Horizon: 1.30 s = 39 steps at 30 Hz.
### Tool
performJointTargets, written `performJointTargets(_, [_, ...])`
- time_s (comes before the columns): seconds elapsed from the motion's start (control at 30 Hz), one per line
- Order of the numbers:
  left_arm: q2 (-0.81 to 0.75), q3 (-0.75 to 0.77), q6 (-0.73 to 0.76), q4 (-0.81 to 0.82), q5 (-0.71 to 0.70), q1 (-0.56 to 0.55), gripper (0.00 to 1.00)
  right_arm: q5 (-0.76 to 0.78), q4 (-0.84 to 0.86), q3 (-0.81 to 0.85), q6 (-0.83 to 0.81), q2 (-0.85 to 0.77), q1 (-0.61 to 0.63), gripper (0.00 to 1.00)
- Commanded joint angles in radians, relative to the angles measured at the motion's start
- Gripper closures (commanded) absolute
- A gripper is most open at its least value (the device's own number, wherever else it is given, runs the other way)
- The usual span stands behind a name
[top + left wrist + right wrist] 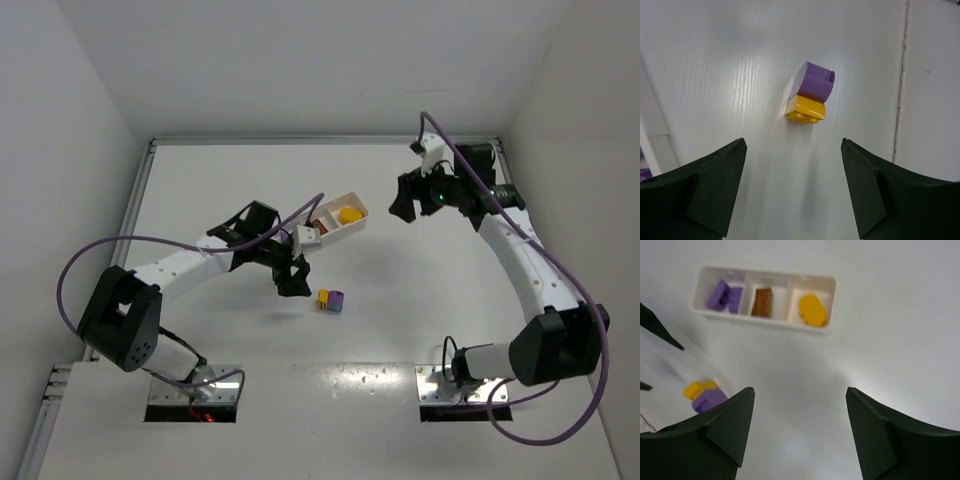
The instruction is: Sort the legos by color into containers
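Top view, tray: white plastic tray (352, 229) right of centre, its left end hidden behind the left arm; only a yellow rounded piece (349, 213) shows clearly.
Top view, loose pair: purple brick (338, 300) and yellow brick (324, 298) joined on the bench (420, 310), just right of the left pincer (293, 278).
Top view, right pincer (405, 205): dark shape right of the tray; gap unreadable here.
Left wrist, left pincer (793, 150): matte black fingers spread, nothing between.
Left wrist, pair: smooth curved purple brick (814, 85) joined to studded yellow brick (806, 111), possibly tipped over.
Right wrist, right pincer (800, 395): fingers apart, empty.
Right wrist, tray (765, 321): purple bricks (724, 295) left, blurred brown brick (762, 301) middle, yellow rounded piece (812, 310) right.
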Motion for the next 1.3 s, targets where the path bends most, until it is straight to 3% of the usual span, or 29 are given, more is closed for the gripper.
performJointTargets(0.0, [-0.009, -0.045, 0.104, 0.154, -0.075, -0.049, 0.18, 0.051, -0.031, -0.164, -0.039, -0.076, -0.049, 0.25])
performJointTargets(0.17, [0.048, -0.077, 0.166, 0.237, -0.103, -0.112, 0.18, -0.041, -0.060, -0.249, -0.048, -0.182, -0.190, 0.23])
performJointTargets(0.4, [0.155, -0.059, 0.229, 0.259, -0.162, -0.225, 0.18, -0.132, -0.093, -0.240, -0.048, -0.160, -0.278, 0.23])
performJointTargets(0.6, [0.192, -0.025, 0.238, 0.259, -0.175, -0.244, 0.19, -0.183, -0.111, -0.231, -0.048, -0.140, -0.322, 0.23])
performJointTargets(0.8, [0.201, -0.025, 0.238, 0.250, -0.175, -0.244, 0.35, -0.239, -0.111, -0.231, -0.059, -0.129, -0.362, 0.23])
performJointTargets(0.9, [0.201, -0.025, 0.247, 0.230, -0.184, -0.268, 0.57, -0.264, -0.120, -0.231, -0.068, -0.120, -0.362, 0.23])
performJointTargets(1.0, [0.192, -0.016, 0.247, 0.207, -0.196, -0.279, 0.70, -0.305, -0.143, -0.222, -0.088, -0.097, -0.371, 0.23])
performJointTargets(1.13, [0.163, 0.004, 0.215, 0.196, -0.163, -0.270, 0.77, -0.440, -0.200, -0.222, -0.151, -0.071, -0.371, 0.23])
performJointTargets(1.27, [0.150, 0.091, 0.013, 0.196, 0.000, -0.192, 0.79, -0.656, -0.271, -0.258, -0.268, -0.011, -0.330, 0.19])
